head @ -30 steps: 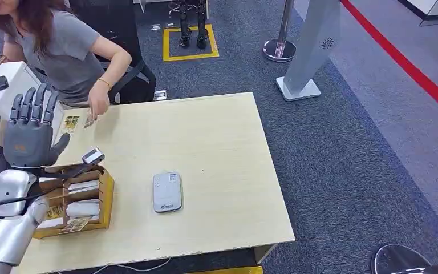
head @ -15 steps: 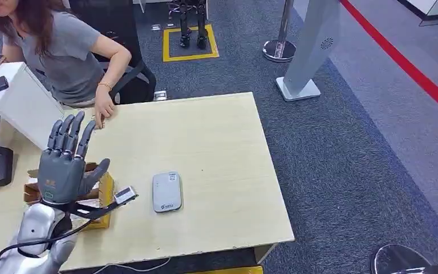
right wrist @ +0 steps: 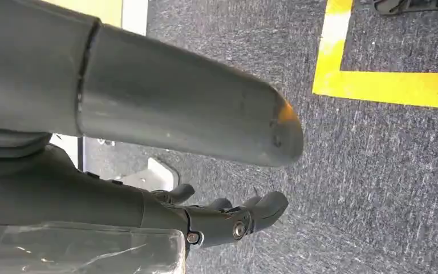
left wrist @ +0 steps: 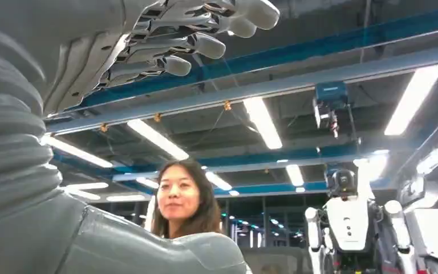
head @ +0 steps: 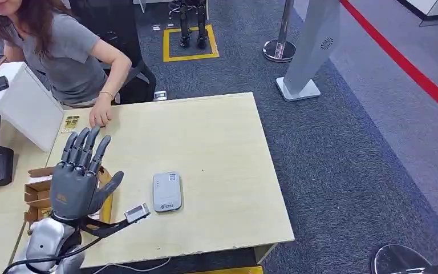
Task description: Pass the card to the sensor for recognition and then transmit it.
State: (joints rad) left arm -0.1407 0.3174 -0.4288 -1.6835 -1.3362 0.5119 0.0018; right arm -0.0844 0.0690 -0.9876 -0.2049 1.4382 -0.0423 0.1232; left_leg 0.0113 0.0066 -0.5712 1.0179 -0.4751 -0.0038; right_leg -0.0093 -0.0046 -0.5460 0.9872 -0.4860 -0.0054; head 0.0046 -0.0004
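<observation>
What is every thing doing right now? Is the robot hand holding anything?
Left robot hand: open, fingers spread, holding nothing, over the card box.
Right robot hand: hanging above the floor; open or shut is hard to tell.
Card reader: lying flat on the table, nothing on it.
Card box: open on top, partly hidden.
Card: flat on the table.
Person's hand: resting on the table beside the card.

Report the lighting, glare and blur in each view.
Head view: even light, sharp, soft shadow under the left robot hand on the table. Left wrist view: ceiling lights blow out to white glare, robot hand close and soft. Right wrist view: near arm cover blurred, carpet sharp.
</observation>
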